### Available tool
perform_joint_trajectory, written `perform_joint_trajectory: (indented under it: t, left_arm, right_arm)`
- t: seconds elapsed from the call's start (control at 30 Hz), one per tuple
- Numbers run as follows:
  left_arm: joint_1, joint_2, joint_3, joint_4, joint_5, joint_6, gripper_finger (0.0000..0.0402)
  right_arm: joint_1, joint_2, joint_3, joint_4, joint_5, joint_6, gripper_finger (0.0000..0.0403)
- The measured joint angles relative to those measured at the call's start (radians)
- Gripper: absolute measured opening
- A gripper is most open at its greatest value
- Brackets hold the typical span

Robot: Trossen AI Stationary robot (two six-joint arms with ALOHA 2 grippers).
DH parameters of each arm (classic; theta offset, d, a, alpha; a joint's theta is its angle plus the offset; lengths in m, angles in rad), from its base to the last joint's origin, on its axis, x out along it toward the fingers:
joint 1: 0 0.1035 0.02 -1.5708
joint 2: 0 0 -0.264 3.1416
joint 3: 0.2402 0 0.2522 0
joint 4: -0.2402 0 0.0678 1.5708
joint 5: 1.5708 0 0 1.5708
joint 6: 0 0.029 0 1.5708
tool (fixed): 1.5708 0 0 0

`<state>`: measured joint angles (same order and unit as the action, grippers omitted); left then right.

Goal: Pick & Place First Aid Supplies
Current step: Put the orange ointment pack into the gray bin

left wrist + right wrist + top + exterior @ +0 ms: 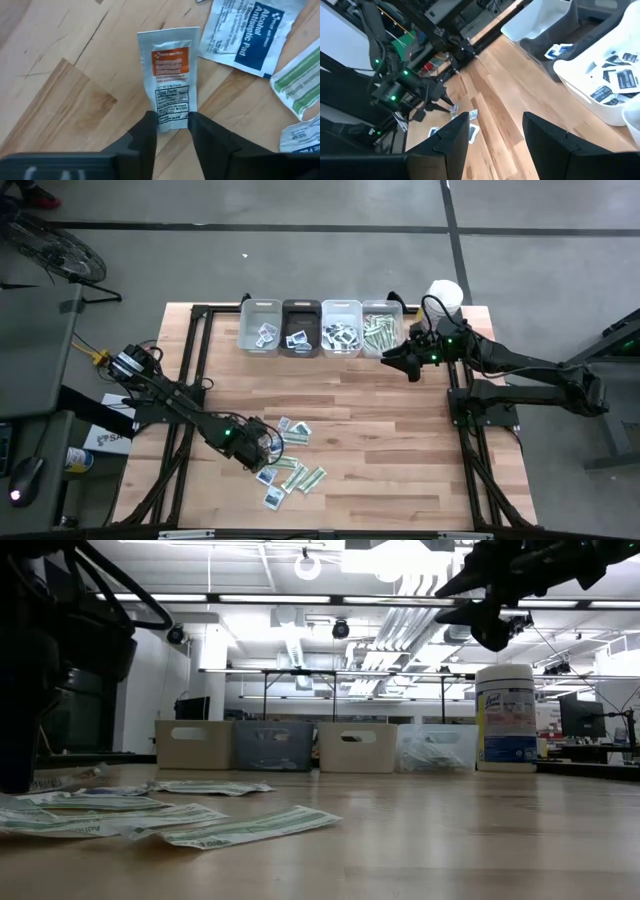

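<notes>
The left claw [170,122] is low over the table [400,450] at the near-left pile of packets [290,465]. Its two fingers straddle the lower end of one silver packet with an orange label [169,75], which lies flat on the wood. The fingers are narrowing on it but cannot yet be called clenched; treat the grasp as unconfirmed.

Procedure for this step:
1. Keep the fingertips on either side of the packet's short end, centred on its width, so the foil buckles upward between them rather than sliding out.
2. Press down lightly while closing; a flat packet gives little edge to catch.
3. Keep clear of the alcohol pad packet [250,32] and the green-striped packet [300,80] just beside, so that only one item comes up.
4. Lift straight up and check the packet hangs from the claw before travelling.
5. Carry it to the row of four bins [320,327] at the far edge.

The right claw [407,362] waits released, near the rightmost bin and the white canister [505,718].
</notes>
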<state>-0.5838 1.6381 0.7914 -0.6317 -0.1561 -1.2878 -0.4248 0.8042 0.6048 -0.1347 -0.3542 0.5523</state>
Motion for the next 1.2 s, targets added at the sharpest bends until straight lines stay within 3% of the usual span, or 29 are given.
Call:
perform_joint_trajectory:
  t: [0.3, 0.7, 1.2]
  left_arm:
    - [0.000, 0.004, -0.001, 0.039, -0.016, 0.000, 0.0008]
    - [0.001, -0.016, 0.016, 0.031, -0.013, 0.035, 0.0000]
    - [0.021, -0.138, 0.051, 0.006, -0.121, -0.045, 0.0000]
  right_arm:
    - [0.000, 0.000, 0.000, -0.067, 0.006, -0.062, 0.0178]
    - [0.000, 0.000, 0.000, -0.113, 0.011, -0.094, 0.0178]
    - [0.000, 0.001, 0.000, -0.116, 0.015, -0.116, 0.0178]
